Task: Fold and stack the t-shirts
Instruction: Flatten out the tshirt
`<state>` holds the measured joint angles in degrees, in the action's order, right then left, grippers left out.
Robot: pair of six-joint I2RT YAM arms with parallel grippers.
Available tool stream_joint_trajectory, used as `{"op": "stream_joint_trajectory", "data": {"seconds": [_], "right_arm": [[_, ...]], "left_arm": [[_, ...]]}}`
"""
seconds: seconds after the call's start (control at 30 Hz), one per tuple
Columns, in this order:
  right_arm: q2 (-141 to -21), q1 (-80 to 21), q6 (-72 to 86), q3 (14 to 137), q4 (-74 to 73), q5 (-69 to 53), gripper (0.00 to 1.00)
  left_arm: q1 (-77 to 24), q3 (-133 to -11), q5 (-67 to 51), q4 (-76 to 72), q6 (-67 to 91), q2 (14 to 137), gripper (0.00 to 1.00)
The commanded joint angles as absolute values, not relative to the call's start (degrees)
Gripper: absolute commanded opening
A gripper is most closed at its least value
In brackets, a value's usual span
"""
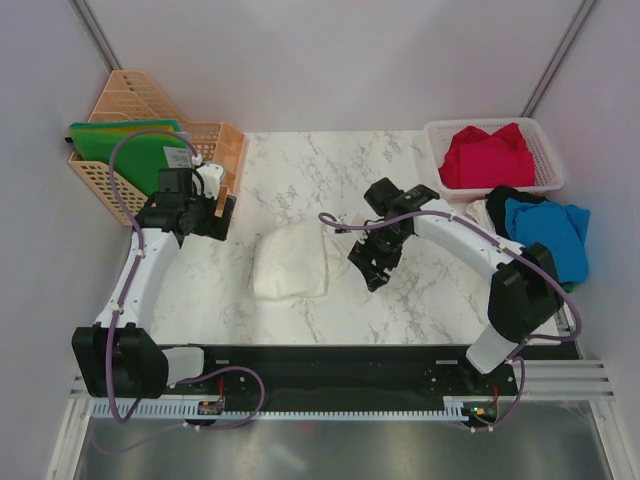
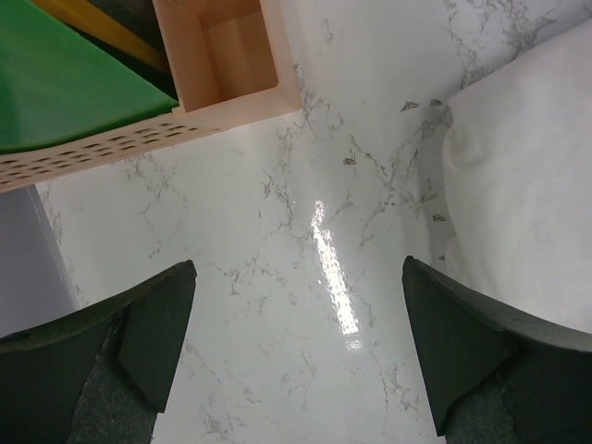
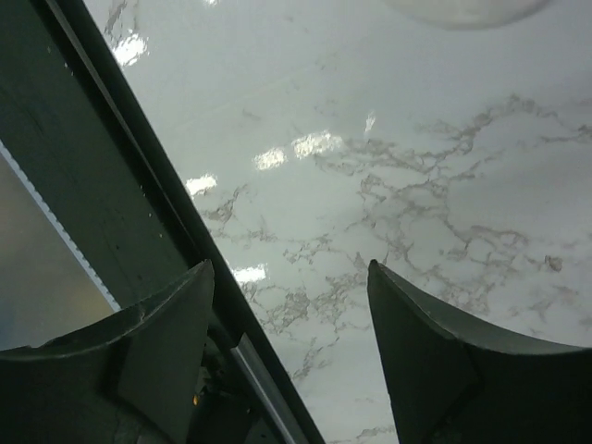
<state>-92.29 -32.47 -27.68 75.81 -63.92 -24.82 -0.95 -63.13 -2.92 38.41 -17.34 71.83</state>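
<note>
A folded white t-shirt [image 1: 288, 262] lies in the middle of the marble table [image 1: 420, 290]; its edge shows at the right of the left wrist view [image 2: 527, 176]. A red t-shirt [image 1: 487, 155] lies in the white mesh basket [image 1: 547, 152]. Blue [image 1: 548, 235], black [image 1: 508, 194] and pale beige [image 1: 480, 212] t-shirts are heaped at the right edge. My left gripper [image 1: 222, 215] [image 2: 298, 268] hovers open over bare marble, left of the white shirt. The right gripper [image 1: 368, 268] [image 3: 290, 268] stands open just right of it, with nothing between its fingers.
A peach plastic basket [image 1: 215, 140] [image 2: 231, 55] holding green folders [image 1: 125, 150] [image 2: 65, 83] stands at the back left, close to my left gripper. The black base rail [image 1: 330, 365] [image 3: 83, 157] runs along the near edge. Grey walls close in both sides.
</note>
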Motion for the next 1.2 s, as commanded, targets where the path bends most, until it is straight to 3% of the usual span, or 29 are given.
{"op": "stream_joint_trajectory", "data": {"seconds": [0.0,0.13,0.33,0.83,0.87,0.9,0.97,1.17], "right_arm": [[-96.84,-35.5,-23.56,79.45,-54.69,-25.23,0.74],[-105.09,-38.4,-19.69,83.22,-50.45,-27.24,0.65],[-114.77,-40.42,-15.65,91.22,-48.34,-30.85,0.6],[-122.34,-42.8,-13.01,93.6,-44.56,-29.27,0.52],[-122.52,-42.8,-12.83,93.34,-44.3,-29.27,0.49],[-122.69,-42.8,-12.57,93.25,-44.04,-29.27,0.26],[-122.7,-42.89,-12.04,93.08,-43.51,-29.18,0.0],[-116.03,-42.8,-13.36,94.65,-43.77,-25.5,0.0]], "left_arm": [[-0.79,-63.28,-1.85,36.12,-16.26,69.96,1.0],[-0.7,-62.23,-1.76,36.12,-16.79,68.21,1.0],[-0.53,-60.82,-0.88,36.12,-17.66,67.06,1.0],[-0.53,-60.82,-1.49,36.04,-18.28,67.67,1.0],[-0.53,-60.73,-1.49,36.12,-18.37,67.68,1.0],[-0.53,-60.65,-1.49,36.12,-18.46,67.68,1.0],[-0.53,-60.47,-1.41,36.12,-18.54,67.5,1.0],[-0.53,-59.77,-1.41,36.04,-19.07,67.67,1.0]]}}
